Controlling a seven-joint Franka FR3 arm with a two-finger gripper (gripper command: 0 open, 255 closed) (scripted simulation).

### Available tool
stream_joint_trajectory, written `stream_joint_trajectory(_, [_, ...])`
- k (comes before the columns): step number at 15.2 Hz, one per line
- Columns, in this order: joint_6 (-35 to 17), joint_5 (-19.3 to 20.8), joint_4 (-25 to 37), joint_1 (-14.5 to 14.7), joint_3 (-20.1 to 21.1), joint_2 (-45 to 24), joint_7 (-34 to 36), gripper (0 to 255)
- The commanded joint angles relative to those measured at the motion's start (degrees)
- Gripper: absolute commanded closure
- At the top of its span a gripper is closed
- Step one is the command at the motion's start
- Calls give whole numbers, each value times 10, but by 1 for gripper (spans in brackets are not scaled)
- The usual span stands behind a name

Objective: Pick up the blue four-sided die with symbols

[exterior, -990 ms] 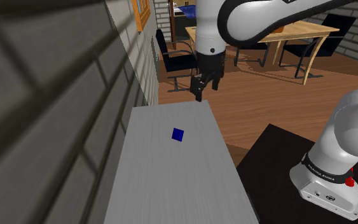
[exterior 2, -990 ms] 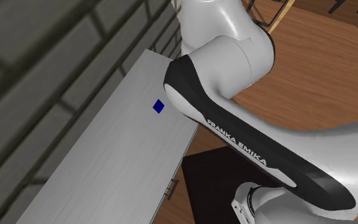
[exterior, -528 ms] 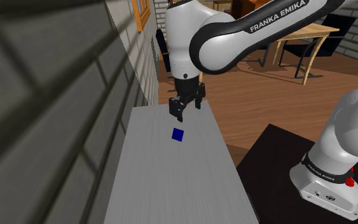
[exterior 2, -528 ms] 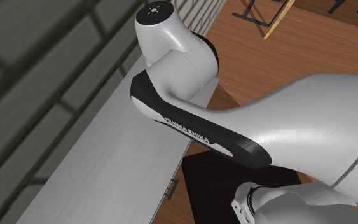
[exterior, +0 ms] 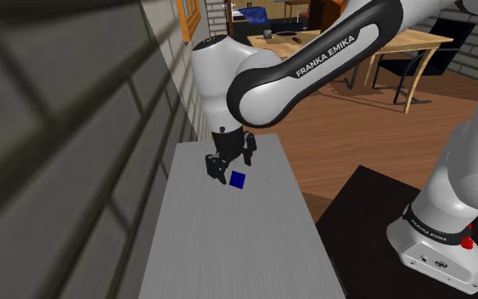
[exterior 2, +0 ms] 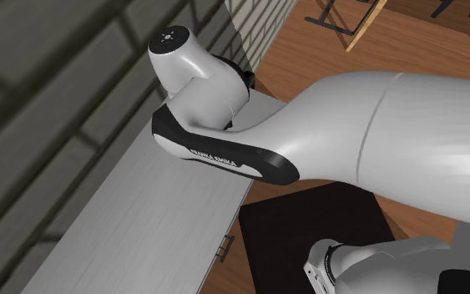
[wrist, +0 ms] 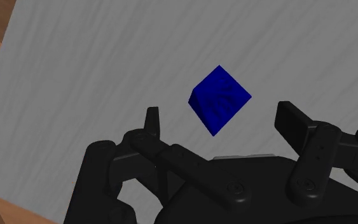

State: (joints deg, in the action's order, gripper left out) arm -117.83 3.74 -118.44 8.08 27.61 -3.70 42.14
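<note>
Near the far short edge of the long grey table [exterior: 228, 246], about midway between its two long edges, lies the blue die [exterior: 238, 179], resting on the bare surface with one corner pointing away from the gripper in the wrist view. The black gripper [exterior: 227, 168] hangs low over the surface just beside the die, on the shoulder view's left of it, with the white arm [exterior: 279, 76] bending down from above. Its fingers [wrist: 151, 121] stand wide apart and hold nothing; the die sits in line with the gap between them, just past the tips, and neither finger touches it. A grey brick wall [exterior: 67, 144] runs along one long edge of the table, and a wooden floor [exterior: 330, 144] lies past the other
</note>
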Motion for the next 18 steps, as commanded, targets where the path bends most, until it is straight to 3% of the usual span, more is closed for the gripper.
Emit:
stream_joint_trajectory(1, [-13, 5, -6, 1, 0, -9, 5, 0])
stream_joint_trajectory(6, [-39, 14, -19, 3, 0, -23, 12, 0])
stream_joint_trajectory(7, [-39, 14, -19, 3, 0, -23, 12, 255])
stream_joint_trajectory(18, [-25, 9, -12, 2, 0, -15, 8, 255])
